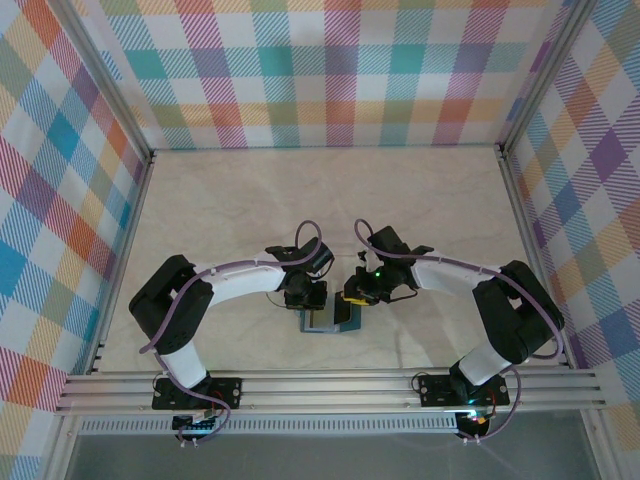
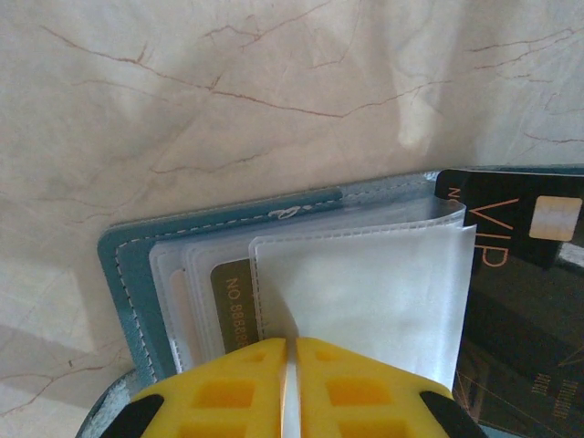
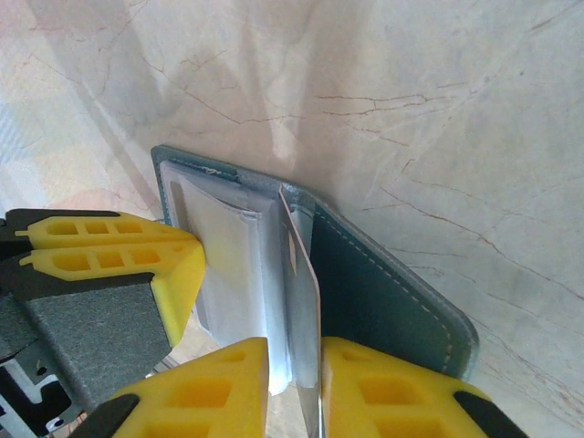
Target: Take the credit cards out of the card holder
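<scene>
The teal card holder lies open on the table between my two grippers. In the left wrist view my left gripper is shut on one of its clear plastic sleeves. An olive credit card sits in a sleeve behind it, and a black credit card marked VIP shows at the right. In the right wrist view my right gripper is closing on an edge-on credit card and the sleeve beside it, next to the holder's teal cover.
The marble-patterned tabletop stretches behind the holder. Checked walls and metal rails enclose it. The left gripper's yellow fingers sit close beside my right jaws.
</scene>
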`<state>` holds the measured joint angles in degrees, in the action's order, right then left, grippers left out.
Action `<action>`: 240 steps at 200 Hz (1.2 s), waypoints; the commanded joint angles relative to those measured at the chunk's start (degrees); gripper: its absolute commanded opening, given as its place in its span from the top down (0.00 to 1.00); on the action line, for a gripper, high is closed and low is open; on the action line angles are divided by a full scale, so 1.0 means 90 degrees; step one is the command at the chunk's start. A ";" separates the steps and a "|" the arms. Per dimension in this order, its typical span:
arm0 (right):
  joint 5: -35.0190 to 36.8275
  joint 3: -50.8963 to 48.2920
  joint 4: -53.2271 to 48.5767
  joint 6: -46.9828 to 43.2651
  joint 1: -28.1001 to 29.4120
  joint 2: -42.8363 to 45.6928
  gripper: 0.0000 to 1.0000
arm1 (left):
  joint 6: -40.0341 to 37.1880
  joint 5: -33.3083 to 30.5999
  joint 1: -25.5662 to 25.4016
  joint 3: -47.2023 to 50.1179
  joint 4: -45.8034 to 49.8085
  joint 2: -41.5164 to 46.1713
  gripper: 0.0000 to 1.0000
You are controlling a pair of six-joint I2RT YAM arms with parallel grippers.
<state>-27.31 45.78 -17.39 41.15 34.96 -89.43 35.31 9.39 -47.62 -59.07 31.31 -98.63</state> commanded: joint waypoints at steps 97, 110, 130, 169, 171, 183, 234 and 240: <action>0.0327 0.0299 -0.0773 -0.0413 0.0039 0.0065 0.95 | 0.0002 -0.0093 -0.0042 -0.0021 0.0246 0.0163 0.87; 0.0480 0.0440 -0.1070 -0.0594 0.0046 0.0147 0.96 | 0.0002 -0.0164 -0.0043 -0.0047 0.0308 0.0309 0.87; 0.0681 0.0669 -0.1461 -0.0939 0.0040 0.0279 0.96 | 0.0040 -0.0407 -0.0049 0.0035 0.0328 0.0590 0.87; 0.1183 0.1326 -0.2078 -0.2050 0.0042 0.0424 0.99 | 0.0178 -0.0708 -0.0040 0.0274 0.0415 0.1120 0.87; 0.1199 0.1368 -0.2088 -0.2140 0.0034 0.0432 0.99 | 0.0178 -0.0735 -0.0034 0.0289 0.0419 0.1141 0.87; 0.1455 0.1681 -0.2279 -0.2619 0.0032 0.0418 1.00 | 0.0197 -0.0839 -0.0015 0.0374 0.0437 0.1244 0.87; 0.2274 0.2753 -0.2507 -0.5707 0.0032 0.0182 1.00 | 0.0364 -0.0784 0.0174 0.0803 0.0247 0.1542 0.87; 0.2290 0.2864 -0.2507 -0.6122 0.0032 0.0152 1.00 | 0.0378 -0.0765 0.0198 0.0832 0.0238 0.1575 0.87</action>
<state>-10.33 68.05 -37.36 6.04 35.00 -87.26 37.17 2.87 -46.87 -53.19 33.04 -86.70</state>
